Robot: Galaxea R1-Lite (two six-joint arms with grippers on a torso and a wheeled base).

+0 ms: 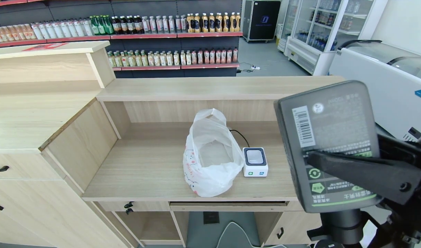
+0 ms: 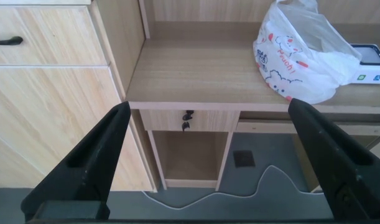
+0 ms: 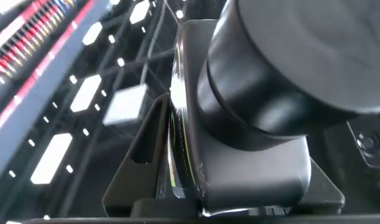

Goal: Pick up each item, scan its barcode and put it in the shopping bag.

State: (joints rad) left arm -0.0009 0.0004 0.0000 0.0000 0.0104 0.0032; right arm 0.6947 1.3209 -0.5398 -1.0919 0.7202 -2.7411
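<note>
Head view is showing the right gripper (image 1: pixel 320 160) holding a dark grey flat bottle upside down, high above the counter's (image 1: pixel 145 165) right front corner, its barcode side facing the camera. One finger is pressing across the bottle's face, so the jaws are clamped on it. The white shopping bag (image 1: pixel 212 155) is standing open mid-counter, with the scanner (image 1: pixel 255 162) just beside it on the right, possibly touching. The left gripper (image 2: pixel 209 107) is hanging with fingers spread wide, higher than the counter's front edge.
</note>
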